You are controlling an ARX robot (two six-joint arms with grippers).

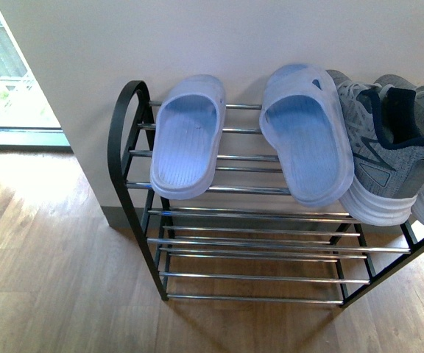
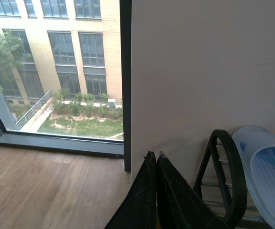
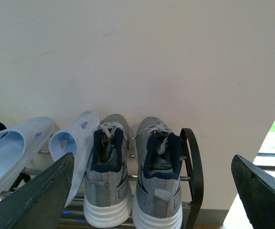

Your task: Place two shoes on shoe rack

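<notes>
While my left gripper [image 2: 153, 157] hangs near the shoe rack [image 1: 124, 176] with its jaws pressed together on nothing, my right gripper [image 3: 152, 191] stands with jaws spread wide, empty, just before the rack's other end. On the rack's top tier I count four shoes: two pale blue slides [image 1: 188, 136] [image 1: 305, 132] side by side, then two grey sneakers [image 3: 108, 176] [image 3: 159, 179] beside them, heels toward me, toes to the wall [image 1: 197, 37] behind the rack. Lower tiers hold only rods.
</notes>
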